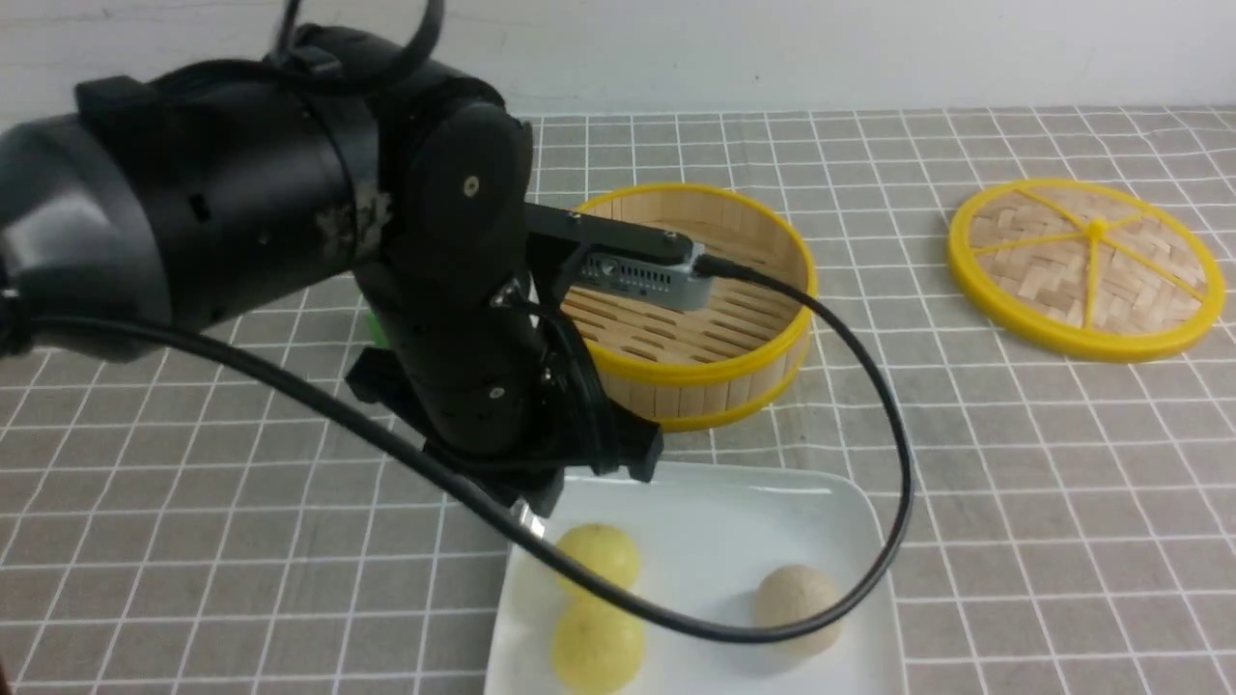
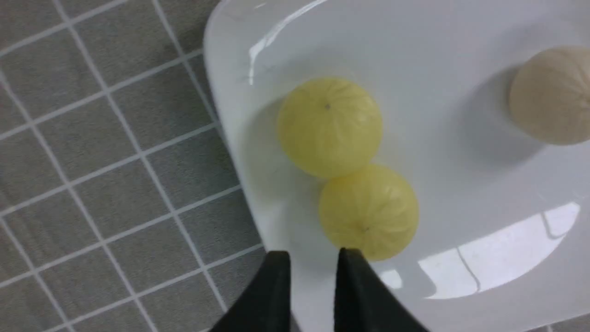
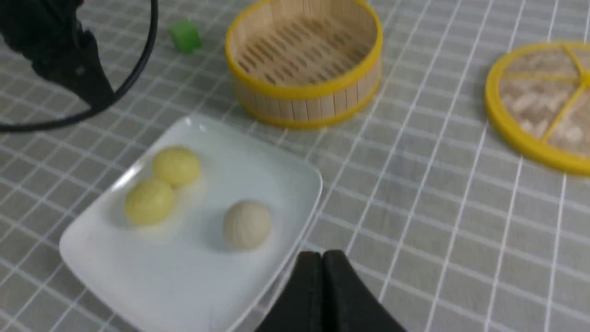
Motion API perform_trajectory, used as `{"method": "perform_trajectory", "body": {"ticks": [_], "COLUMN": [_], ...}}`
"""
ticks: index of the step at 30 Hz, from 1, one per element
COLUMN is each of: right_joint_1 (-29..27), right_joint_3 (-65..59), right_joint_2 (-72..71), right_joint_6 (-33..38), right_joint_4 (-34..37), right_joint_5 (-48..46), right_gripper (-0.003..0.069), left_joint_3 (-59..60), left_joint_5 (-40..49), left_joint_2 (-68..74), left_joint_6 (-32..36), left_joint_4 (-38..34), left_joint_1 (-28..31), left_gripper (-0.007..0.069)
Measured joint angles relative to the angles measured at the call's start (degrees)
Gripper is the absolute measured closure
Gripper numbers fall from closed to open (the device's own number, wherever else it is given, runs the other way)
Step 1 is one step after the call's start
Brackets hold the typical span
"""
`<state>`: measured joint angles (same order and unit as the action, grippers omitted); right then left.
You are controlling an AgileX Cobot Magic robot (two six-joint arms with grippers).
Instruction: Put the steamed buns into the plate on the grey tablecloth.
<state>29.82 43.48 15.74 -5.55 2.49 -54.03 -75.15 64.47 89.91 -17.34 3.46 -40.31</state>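
- Tablecloth (image 1: 126, 541) in grey, gridded with white lines, runs past the picture's edges.
- Left arm (image 1: 261, 183) comes in from the left edge, its upstream part cut off; it covers part of the steamer.
- Green cube (image 3: 185, 36) is mostly hidden behind that arm in the front view; the right wrist view shows it.
- Left gripper (image 2: 314, 263) has its tips parted, nothing between them, near the yellow buns; in its wrist view the fingers are blurred.
- Two yellow buns (image 2: 329, 127) (image 2: 368, 211) sit touching each other in the plate, a black cable (image 1: 893, 434) crossing them in the front view.
- Wrist camera (image 1: 642, 275) carries fine marks too small to read.
- White plate (image 1: 695, 531) lies on the tablecloth, its near side cut off in the front view.
- Bamboo steamer (image 1: 695, 372), yellow-rimmed, stands just beyond the plate.
- Beige bun (image 1: 797, 608) rests in the plate, apart from the yellow pair, partly behind the cable.
- Right gripper (image 3: 321, 258), seen only in its wrist view, is closed and empty, its fingers dark.
- Woven lid (image 1: 1024, 227) lies well apart at the right.
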Motion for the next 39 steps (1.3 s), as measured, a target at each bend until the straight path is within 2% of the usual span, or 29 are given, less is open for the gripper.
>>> {"method": "perform_trajectory", "body": {"ticks": [2,4,5,10,35,39], "right_joint_1": [0.00,0.00,0.00,0.00,0.00,-2.98], "right_joint_3": [-5.22,-9.71,-12.05,-16.58,-18.75,-23.13], "right_joint_2": [-1.19,-1.37,-1.37,-1.37,-2.32,-4.57], "right_joint_6": [1.44,2.06,2.19,2.44,2.63,2.63], "right_joint_4": [-0.07,-0.19,-0.24,-0.24,-0.24,-0.33], "right_joint_5": [8.96,17.08,22.41,32.30,33.58,34.40], "right_gripper": [0.0674,0.0674,0.0674,0.0673,0.0659,0.0659], "left_joint_3": [0.00,0.00,0.00,0.00,0.00,0.00], "left_joint_5": [-0.06,-0.11,-0.17,-0.23,-3.02,-3.02], "left_joint_2": [-1.05,-1.86,-2.26,-2.75,-2.75,-2.75], "left_joint_6": [0.00,0.00,0.00,0.00,-1.49,-1.49], "left_joint_4": [1.83,2.76,3.09,3.07,5.05,5.13], "left_joint_1": [0.00,0.00,0.00,0.00,0.00,0.00], "left_gripper": [0.0590,0.0615,0.0623,0.0623,0.0617,0.0615]}}
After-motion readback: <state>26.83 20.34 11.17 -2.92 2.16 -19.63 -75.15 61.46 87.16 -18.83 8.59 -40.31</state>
